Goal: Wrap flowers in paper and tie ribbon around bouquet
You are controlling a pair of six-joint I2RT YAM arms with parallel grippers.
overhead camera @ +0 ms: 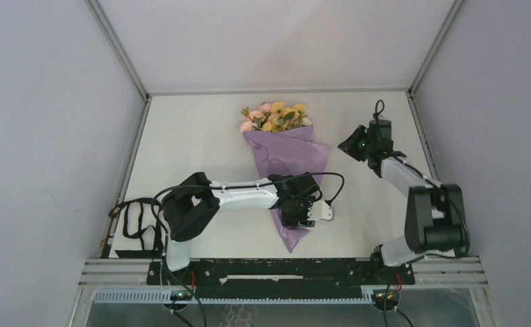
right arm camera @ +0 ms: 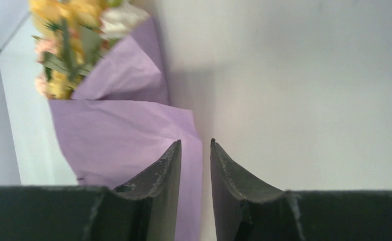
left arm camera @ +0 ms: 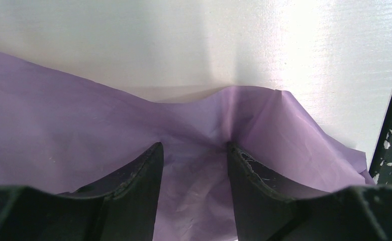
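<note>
Top external view: mid-bench, wrapped bouquet (overhead camera: 286, 153), blooms toward far edge. Left tool (overhead camera: 294, 216) half-spread over paper (left arm camera: 83, 130) at narrow end; grip unclear. Right tool (overhead camera: 349, 144) narrowly parted, empty, near right edge. Wrapping still under way. Next: fold in paper's right edge with right tool, keeping cone pinned.

The right hand (right arm camera: 195, 142) comes in from 6 o'clock. Its two dark curved fingers (right arm camera: 159, 175) stand a little apart, and nothing is between them. Behind the finger on the 7 o'clock side, from 9 o'clock toward the middle, lies a folded cone of thin crinkled lilac-purple paper (right arm camera: 118, 135). At 11 o'clock its open end shows small yellow-orange, pink and white flowers with green leaves (right arm camera: 68, 30), somewhat blurred. The plain white table (right arm camera: 309, 90) fills the side from 12 to 5 o'clock.
</note>
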